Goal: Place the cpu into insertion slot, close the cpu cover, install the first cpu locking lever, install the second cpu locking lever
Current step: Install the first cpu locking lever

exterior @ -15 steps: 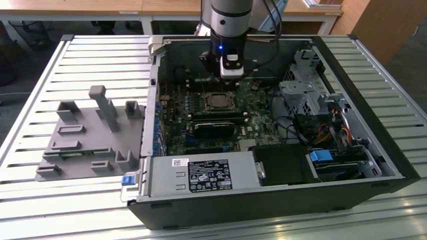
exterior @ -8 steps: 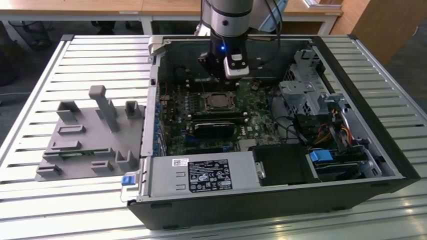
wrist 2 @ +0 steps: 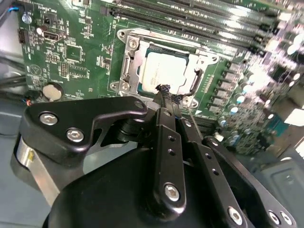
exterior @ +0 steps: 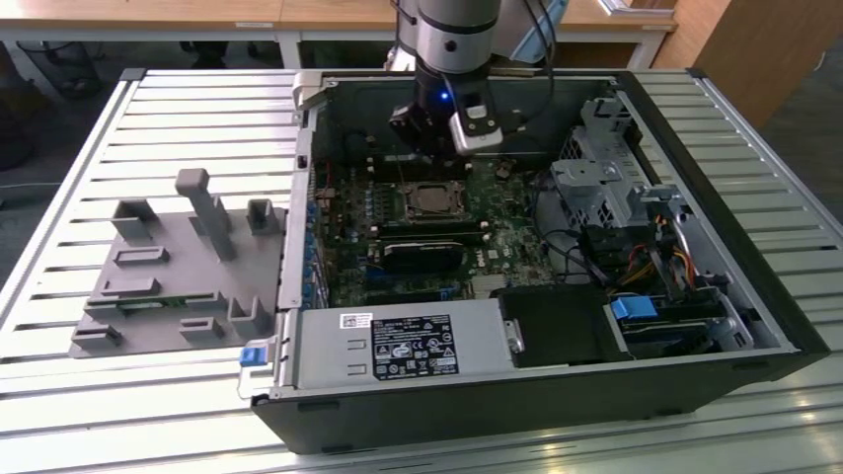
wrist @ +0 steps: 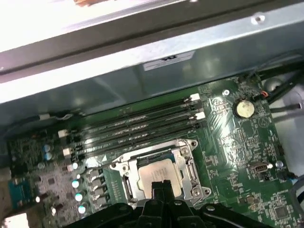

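Note:
The cpu (wrist 2: 164,71) lies flat in the insertion slot (wrist 2: 142,34) on the green motherboard, its silver face up. The cpu cover (wrist 2: 132,59) is down around it, and the chip shows through its window. My gripper (wrist 2: 166,92) hangs just above the socket's edge, its black fingers (wrist 2: 164,123) pressed together with nothing seen between them. In the first wrist view the fingertips (wrist: 161,186) overlap the rim of the cpu (wrist: 154,175) beside the cover (wrist: 189,164). In the exterior view the gripper (exterior: 428,163) stands over the cpu (exterior: 428,200) inside the open computer case.
Long black memory slots (wrist: 142,126) run beside the socket, and a coin battery (wrist: 244,108) sits further off. In the case are a power supply (exterior: 395,346), a drive cage (exterior: 606,188) and cables (exterior: 658,262). A grey fixture plate (exterior: 172,267) lies on the slatted table at the exterior view's left.

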Robot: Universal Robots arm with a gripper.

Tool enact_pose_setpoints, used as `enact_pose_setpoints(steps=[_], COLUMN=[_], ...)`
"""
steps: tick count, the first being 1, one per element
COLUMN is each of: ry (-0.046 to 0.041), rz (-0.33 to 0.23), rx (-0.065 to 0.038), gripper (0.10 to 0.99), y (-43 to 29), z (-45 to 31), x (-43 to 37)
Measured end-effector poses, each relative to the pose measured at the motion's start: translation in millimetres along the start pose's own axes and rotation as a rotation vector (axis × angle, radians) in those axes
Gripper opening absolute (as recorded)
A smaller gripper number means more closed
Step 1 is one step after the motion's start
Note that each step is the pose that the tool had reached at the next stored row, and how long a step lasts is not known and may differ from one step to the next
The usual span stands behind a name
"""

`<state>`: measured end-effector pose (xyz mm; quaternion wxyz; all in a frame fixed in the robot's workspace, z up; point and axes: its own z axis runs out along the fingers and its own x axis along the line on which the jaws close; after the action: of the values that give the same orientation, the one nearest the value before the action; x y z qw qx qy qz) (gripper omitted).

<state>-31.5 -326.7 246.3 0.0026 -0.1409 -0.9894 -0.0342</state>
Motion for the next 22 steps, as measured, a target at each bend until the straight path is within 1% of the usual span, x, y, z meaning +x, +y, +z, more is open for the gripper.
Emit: enact_pose_setpoints(steps=[1, 2, 13, 15, 19, 22], ry=[-0.0003, 0.0003, 0.0126, 0.0130, 0.0127, 0.0125], rz=[-0.014, -0.031, -0.226, -0.234, -0.234, -0.234], rx=[0.005, 0.007, 0.010, 0.010, 0.009, 0.007], gripper=[0.106, 0.106, 0.106, 0.106, 0.106, 0.106], y=[0.0, 0.0, -0.1, -0.8, -3.3, -4.8], z=[0.0, 0.1, 0.1, 0.2, 0.1, 0.2], x=[0.0, 0.0, 0.2, 2.6, 11.4, 16.5])
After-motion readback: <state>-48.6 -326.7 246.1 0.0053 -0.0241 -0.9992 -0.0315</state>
